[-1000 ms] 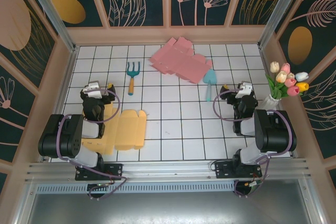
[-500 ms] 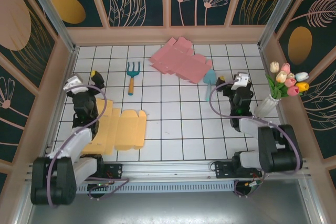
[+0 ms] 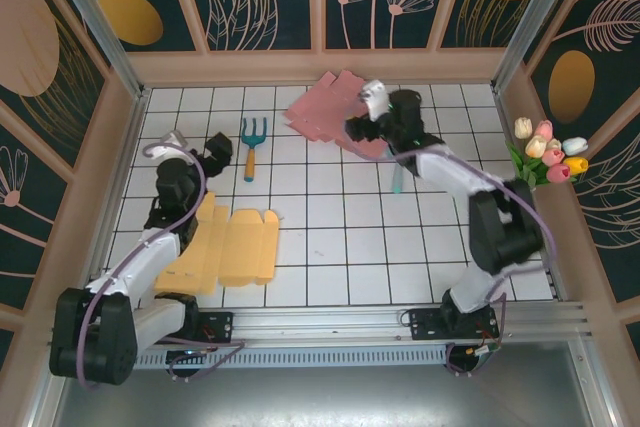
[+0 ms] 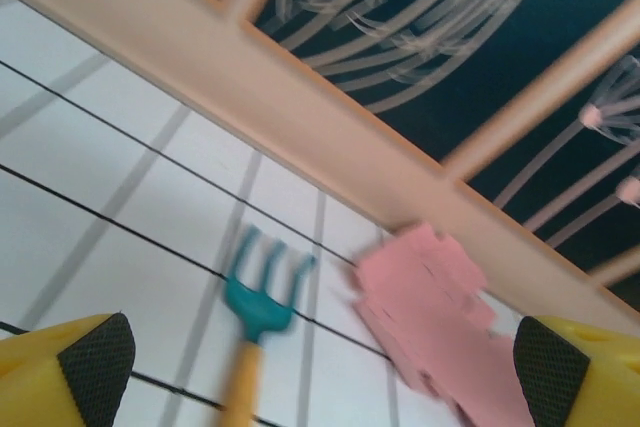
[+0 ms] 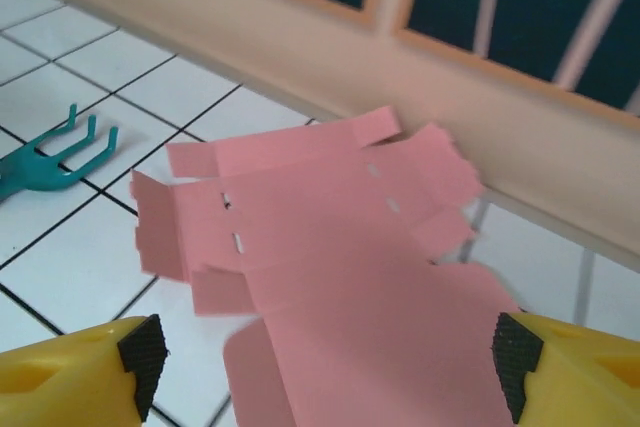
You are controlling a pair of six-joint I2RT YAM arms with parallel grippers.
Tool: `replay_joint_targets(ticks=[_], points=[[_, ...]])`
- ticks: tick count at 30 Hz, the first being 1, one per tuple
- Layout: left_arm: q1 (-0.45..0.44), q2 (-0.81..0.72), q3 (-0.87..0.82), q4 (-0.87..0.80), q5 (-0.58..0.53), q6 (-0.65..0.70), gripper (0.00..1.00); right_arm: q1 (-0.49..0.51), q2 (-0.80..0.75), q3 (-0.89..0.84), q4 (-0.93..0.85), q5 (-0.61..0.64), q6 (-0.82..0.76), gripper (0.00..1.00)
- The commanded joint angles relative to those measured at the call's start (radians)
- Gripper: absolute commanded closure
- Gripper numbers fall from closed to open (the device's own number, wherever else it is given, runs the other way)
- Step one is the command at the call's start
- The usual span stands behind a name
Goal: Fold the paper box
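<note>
**Right claw arrives over the pink box**

The right claw (image 5: pixel 330 357) has swung out from its rest and hangs wide open, the flat pink box (image 5: pixel 350 247) just beneath and ahead of it, untouched. The left claw (image 4: pixel 320 365), also open, has lifted. A rake (image 4: pixel 262 297) lies ahead of it and the yellow box (image 3: pixel 235 247) behind. Folding looks about to begin.

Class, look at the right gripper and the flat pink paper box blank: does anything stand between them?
Nothing visible does. The flat pink paper box blank lies directly ahead of the right gripper, framed by its open jaws. The teal garden fork lies off to the left in the wrist view, apart from the sheet.
</note>
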Motion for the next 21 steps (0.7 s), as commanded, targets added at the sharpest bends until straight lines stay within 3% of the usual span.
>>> replay_joint_targets(ticks=[1,7,12,17,21], points=[[-0.025,0.018,0.038,-0.080,-0.059,-0.068,0.01,0.026,0.133,0.165,-0.279,-0.086,-0.141,0.15],[-0.050,0.081,0.007,0.022,-0.092,-0.075,0.01,0.053,0.339,0.413,-0.333,-0.170,-0.101,0.35],[-0.057,0.146,-0.014,0.101,-0.068,-0.078,0.01,0.064,0.399,0.439,-0.285,-0.298,-0.089,0.39],[-0.057,0.235,0.031,0.119,0.003,-0.099,0.01,0.082,0.471,0.518,-0.311,-0.300,-0.098,0.48],[-0.057,0.278,0.042,0.129,-0.021,-0.104,0.01,0.104,0.539,0.593,-0.354,-0.281,-0.122,0.52]])
